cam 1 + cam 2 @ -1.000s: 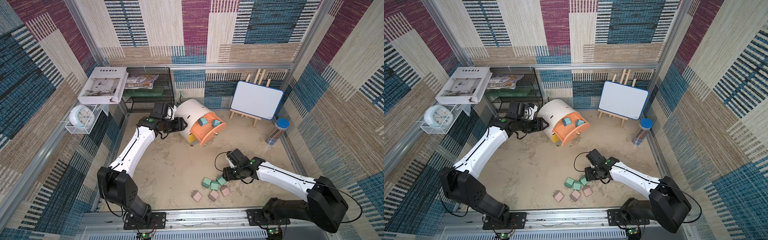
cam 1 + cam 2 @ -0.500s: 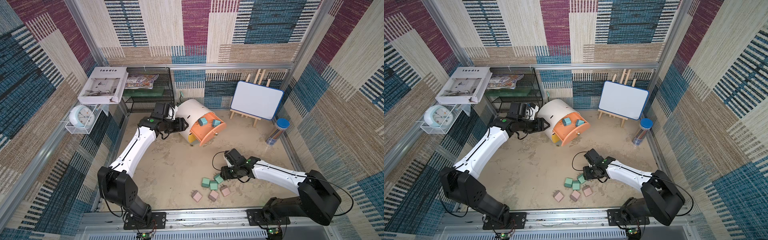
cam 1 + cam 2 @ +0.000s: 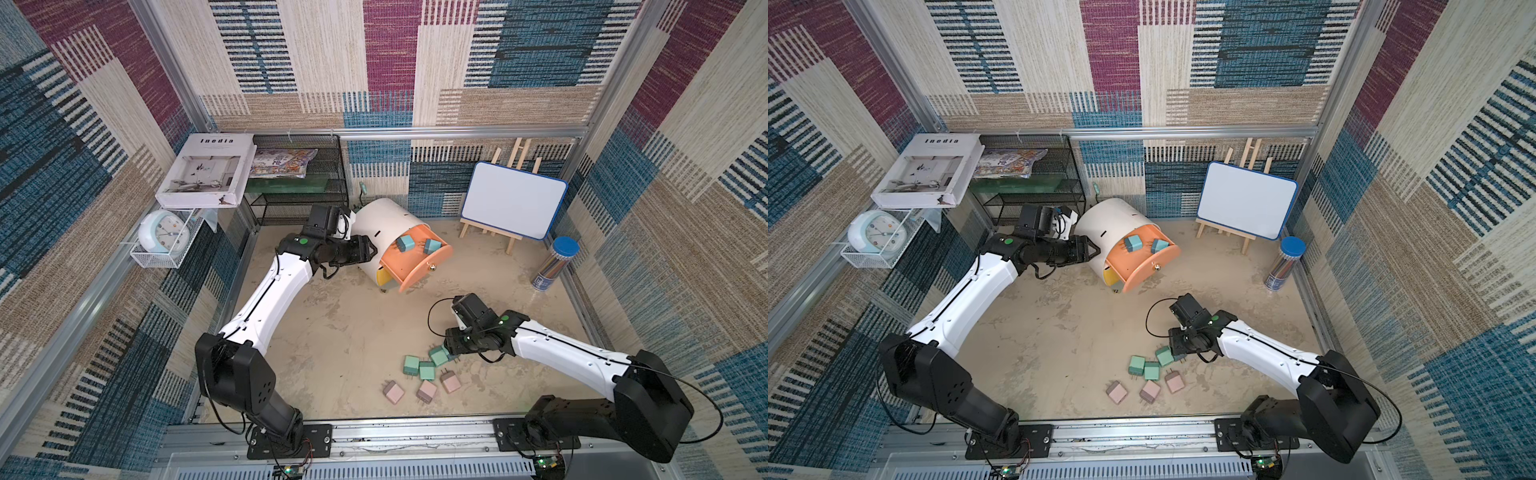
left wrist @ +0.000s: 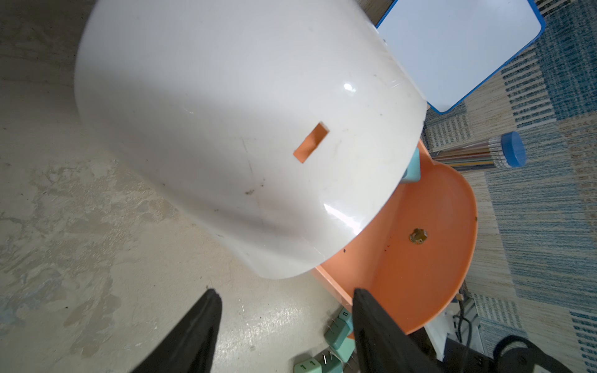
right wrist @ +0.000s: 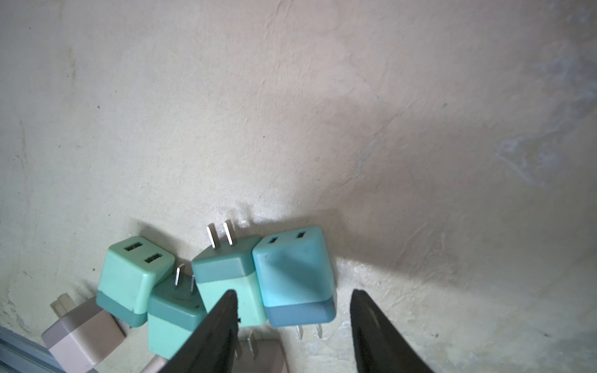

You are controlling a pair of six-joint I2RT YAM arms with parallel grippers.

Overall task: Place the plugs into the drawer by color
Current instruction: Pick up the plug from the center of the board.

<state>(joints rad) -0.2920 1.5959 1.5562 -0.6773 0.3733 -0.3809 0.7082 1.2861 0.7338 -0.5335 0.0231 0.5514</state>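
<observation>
Bearing the title "Inedia", a white book rests at the shelf corner. Right pincer, apart, has advanced to straddle a blue plug; left pincer, apart, stays beside the drawer.

top pair: I look steeply down from high over my base rail, far, whole cell | left wrist: close against white cabinet, peach drawer beyond | right wrist: close above plugs | shared: plugs, every view
</observation>
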